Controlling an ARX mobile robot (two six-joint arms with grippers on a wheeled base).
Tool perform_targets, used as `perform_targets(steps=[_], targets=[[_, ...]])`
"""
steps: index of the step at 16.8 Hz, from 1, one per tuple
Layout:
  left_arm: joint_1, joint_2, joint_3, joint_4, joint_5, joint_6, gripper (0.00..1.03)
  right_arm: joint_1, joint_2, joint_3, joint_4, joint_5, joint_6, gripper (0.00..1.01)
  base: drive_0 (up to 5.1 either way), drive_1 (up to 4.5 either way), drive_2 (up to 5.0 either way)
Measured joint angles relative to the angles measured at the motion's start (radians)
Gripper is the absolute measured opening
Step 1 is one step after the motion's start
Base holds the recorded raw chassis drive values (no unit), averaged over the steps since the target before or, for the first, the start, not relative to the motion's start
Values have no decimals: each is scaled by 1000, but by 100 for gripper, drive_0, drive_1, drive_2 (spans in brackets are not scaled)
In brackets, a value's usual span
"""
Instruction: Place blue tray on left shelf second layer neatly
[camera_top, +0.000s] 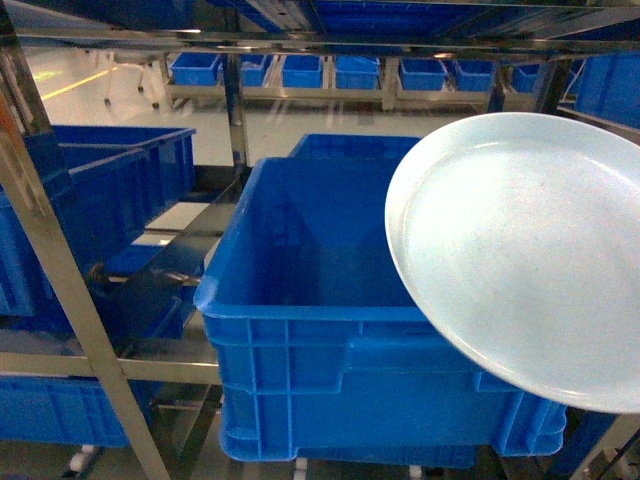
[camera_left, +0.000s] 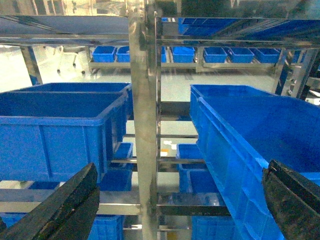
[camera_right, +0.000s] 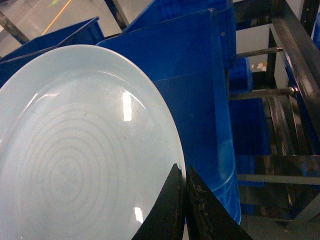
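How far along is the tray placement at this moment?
Done: the white tray is picked up; the right gripper is shut on its rim, holding it tilted in front of a blue crate. In hand: carrying it among the steel shelf posts. The left gripper is open and empty. Left: the tray rests on no shelf tier yet, so setting it down neatly on the left shelf remains.

Left gripper (camera_left: 180, 200) agape, right gripper (camera_right: 184, 186) pinched.
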Motion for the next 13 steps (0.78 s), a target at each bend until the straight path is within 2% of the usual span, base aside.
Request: perform_targets(steps=[2, 3, 4, 5, 8, 11, 12, 13], targets=[[0, 0, 0, 0, 0, 0, 98, -16, 97, 48, 16, 2, 60, 2, 0, 0, 0], [0, 0, 0, 0, 0, 0, 98, -13, 140, 83, 8, 18, 103, 2, 0, 0, 0], [0, 0, 0, 0, 0, 0, 98, 8, 190, 135, 11, 51, 143, 2, 0, 0, 0], [0, 0, 0, 0, 0, 0, 98, 33, 238, 195, 24, 62, 164, 2, 0, 0, 0], [0, 0, 0, 0, 0, 0, 98, 68, 291, 280, 15, 79, 188, 2, 0, 0, 0], [0, 0, 0, 0, 0, 0, 98, 102, 328, 306, 26, 128, 196, 2, 0, 0, 0], [0, 0, 0, 0, 0, 0, 98, 103, 339, 301, 47, 143, 208, 2, 0, 0, 0], [0, 0, 0, 0, 0, 0, 98, 99, 355, 293, 73, 148, 235, 2, 0, 0, 0]])
